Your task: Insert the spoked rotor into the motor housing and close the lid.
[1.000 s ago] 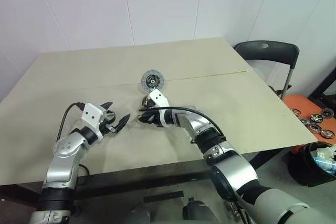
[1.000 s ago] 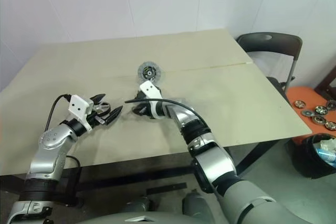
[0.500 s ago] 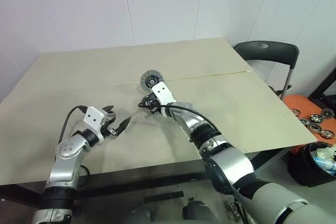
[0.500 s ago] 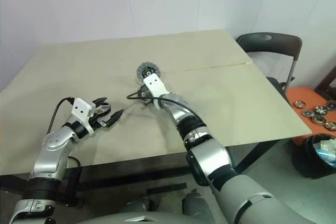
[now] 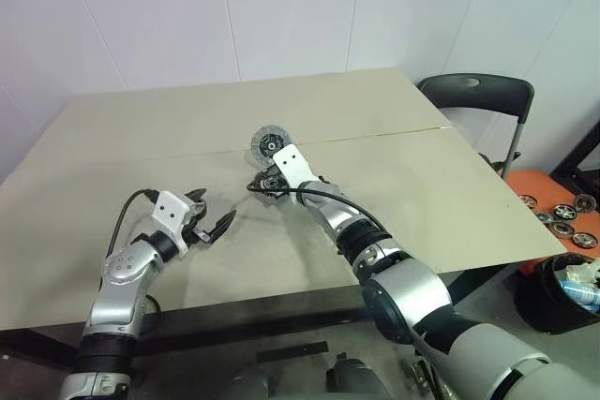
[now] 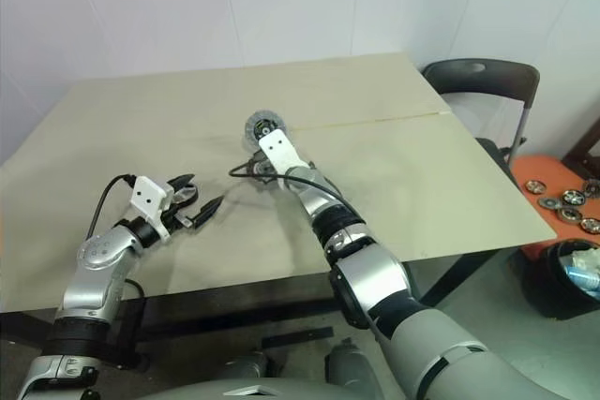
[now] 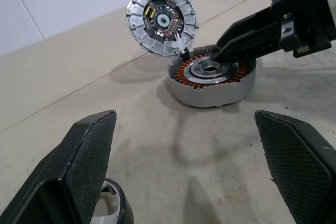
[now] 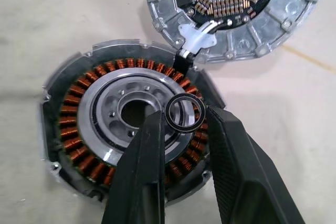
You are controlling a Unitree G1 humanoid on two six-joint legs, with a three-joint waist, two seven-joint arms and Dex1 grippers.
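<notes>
Housing (image 8: 126, 129) with copper windings, hinged lid (image 8: 236, 11) upright behind.

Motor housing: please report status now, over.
Right gripper shut on small black ring over motor housing. Left gripper open, apart. Lid open, upright. Nothing in the way.

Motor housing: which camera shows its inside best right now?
The right wrist view: the motor housing faces the lens, copper windings and centre hub plain. The left wrist view shows it side-on, the right pincer over it. In the eye views the right arm mostly hides it.
</notes>
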